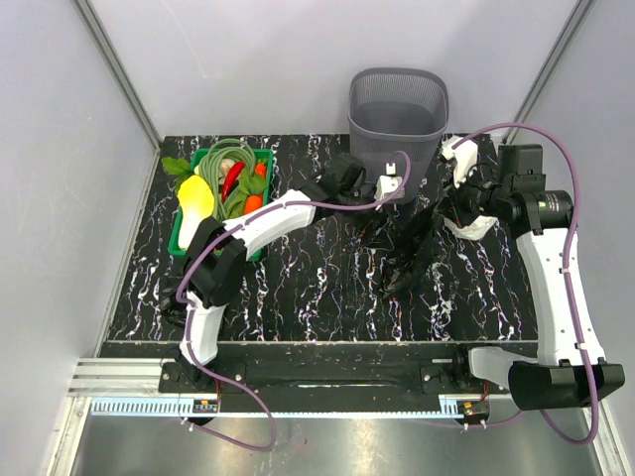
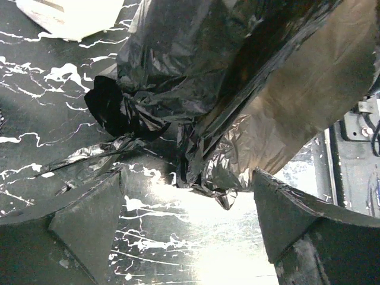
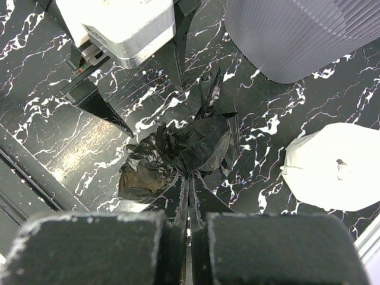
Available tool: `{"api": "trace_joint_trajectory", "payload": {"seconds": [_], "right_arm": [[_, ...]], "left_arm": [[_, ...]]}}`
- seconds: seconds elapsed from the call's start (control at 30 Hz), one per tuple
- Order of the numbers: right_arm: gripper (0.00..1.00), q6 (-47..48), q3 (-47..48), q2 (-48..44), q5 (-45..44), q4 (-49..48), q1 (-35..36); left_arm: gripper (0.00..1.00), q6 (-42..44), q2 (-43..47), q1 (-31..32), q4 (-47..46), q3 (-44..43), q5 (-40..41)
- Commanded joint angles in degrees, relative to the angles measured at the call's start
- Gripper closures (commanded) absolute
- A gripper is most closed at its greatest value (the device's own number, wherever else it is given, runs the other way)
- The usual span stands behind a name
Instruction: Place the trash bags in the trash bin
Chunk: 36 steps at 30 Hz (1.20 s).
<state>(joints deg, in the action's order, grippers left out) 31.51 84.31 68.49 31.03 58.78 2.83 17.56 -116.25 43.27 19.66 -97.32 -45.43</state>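
Black white-veined tabletop (image 1: 298,288), pale walls around. Trash bin (image 1: 398,109) upright at far edge, centre. Trash bag (image 3: 184,151) crumpled, outside bin and just in front of it; film pinched in right gripper (image 3: 189,178), jaws together on it. Cannot tell if bag's lower end touches tabletop. Left gripper (image 2: 190,178) just beside bag, jaws wide apart, nothing between. White roll (image 3: 332,172) near bin. Green crate (image 1: 223,188) of vegetables at left, well apart.

The trash bags (image 3: 178,157) are glossy black, with grey shine on the wrinkles. The trash bin (image 1: 397,109) is grey with a fine mesh pattern. The table (image 1: 317,297) is black with white marble veins. The vegetable crate (image 1: 266,157) is green, and the roll (image 3: 332,169) is white.
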Motion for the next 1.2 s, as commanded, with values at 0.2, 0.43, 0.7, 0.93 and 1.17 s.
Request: {"api": "trace_joint_trajectory", "payload": {"seconds": [0.2, 0.43, 0.7, 0.93, 1.17], "right_arm": [[1.0, -1.1, 1.8, 0.0, 1.8, -0.9, 0.0], [1.0, -1.1, 1.7, -0.2, 1.5, -0.8, 0.0], [1.0, -0.7, 1.3, -0.2, 0.5, -0.7, 0.0], [1.0, -0.4, 0.8, -0.6, -0.4, -0.5, 0.0], [1.0, 0.0, -0.1, -0.6, -2.3, -0.6, 0.1]], "left_arm": [[0.12, 0.9, -3.5, 1.3, -1.4, -6.6, -5.7], [0.24, 1.8, -6.4, 1.3, -0.7, -9.1, -7.7], [0.76, 3.4, -7.6, 1.2, 2.3, -10.4, -12.3], [1.0, 6.3, -5.9, 0.7, 6.4, -10.3, -14.8], [1.0, 10.4, -3.9, 0.2, 11.7, -10.0, -16.3]]}}
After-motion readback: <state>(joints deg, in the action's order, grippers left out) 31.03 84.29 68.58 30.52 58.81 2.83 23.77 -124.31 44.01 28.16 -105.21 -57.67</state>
